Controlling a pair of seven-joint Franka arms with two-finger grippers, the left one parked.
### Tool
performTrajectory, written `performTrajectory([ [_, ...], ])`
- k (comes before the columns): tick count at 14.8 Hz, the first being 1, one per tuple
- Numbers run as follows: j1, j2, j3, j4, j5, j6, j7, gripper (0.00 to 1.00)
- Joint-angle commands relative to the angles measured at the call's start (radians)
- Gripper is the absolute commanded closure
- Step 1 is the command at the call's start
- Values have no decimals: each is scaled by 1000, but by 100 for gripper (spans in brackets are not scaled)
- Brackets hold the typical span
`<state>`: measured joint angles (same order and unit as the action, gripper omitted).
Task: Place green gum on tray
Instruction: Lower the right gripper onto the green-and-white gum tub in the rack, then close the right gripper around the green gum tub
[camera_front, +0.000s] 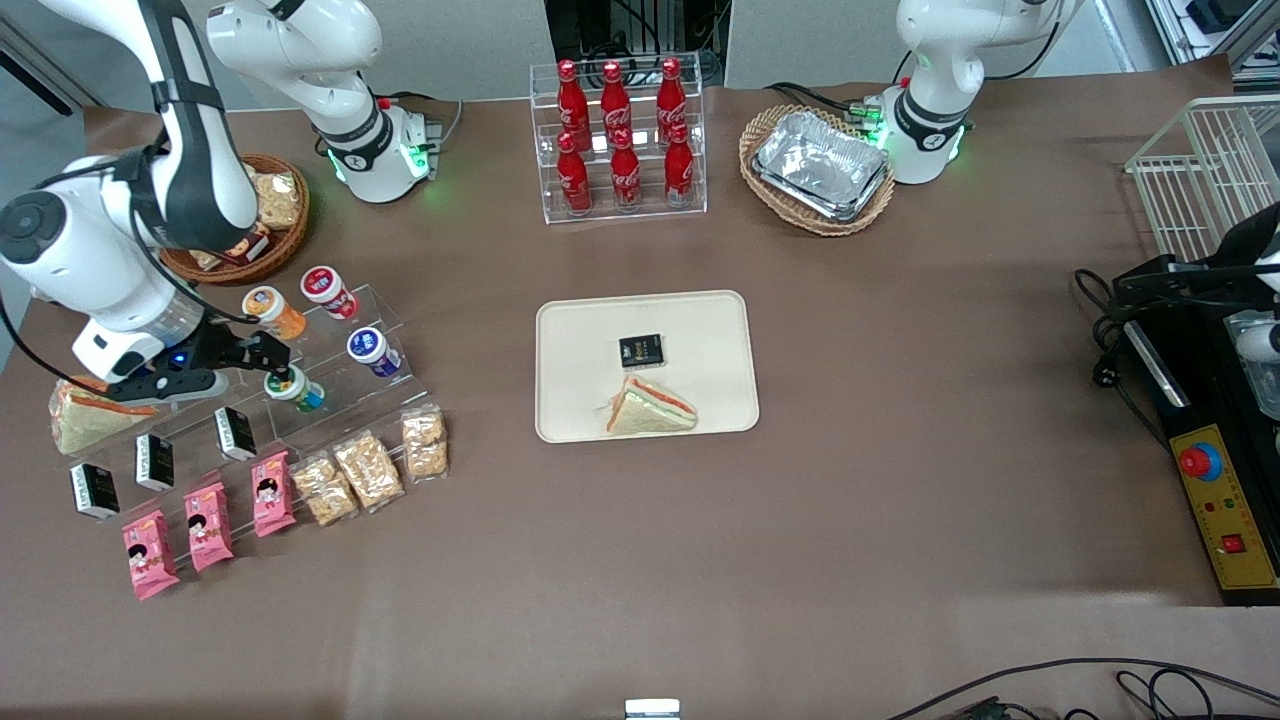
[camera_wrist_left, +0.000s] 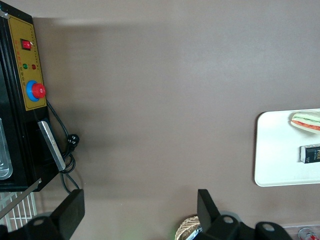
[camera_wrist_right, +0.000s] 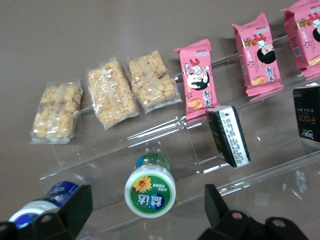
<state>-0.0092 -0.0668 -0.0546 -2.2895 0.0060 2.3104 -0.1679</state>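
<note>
Your gripper hangs over the clear acrylic display stand with its fingers spread wide apart, holding nothing. In the right wrist view the green gum sits between the two open fingers, not touched by either; its white lid with the green and yellow label faces the camera. In the front view you find the same green gum on the stand, just beside the fingertips and slightly nearer to the front camera than they are.

Also on the stand, the dark blue gum bottle rests beside the green gum, while the orange gum bottle and a red-and-white one lie farther from the front camera. Nearer the camera than the stand's gum shelf you see black packets, pink snack packs and clear bags of puffed snacks.

The tray lies well apart from the stand, toward the table's middle, carrying a sandwich and a small black packet.
</note>
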Motion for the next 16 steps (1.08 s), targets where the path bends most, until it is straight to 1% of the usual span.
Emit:
performTrajectory([
  [1, -2, -7, -4, -73, -14, 96, -30, 0],
  [8, -2, 18, -4, -168, -14, 237, -30, 0],
  [14, -2, 44, -4, -182, -14, 273, -30, 0],
  [15, -2, 47, -4, -182, -14, 273, -30, 3],
  [16, -2, 48, -4, -182, -14, 273, -30, 15],
])
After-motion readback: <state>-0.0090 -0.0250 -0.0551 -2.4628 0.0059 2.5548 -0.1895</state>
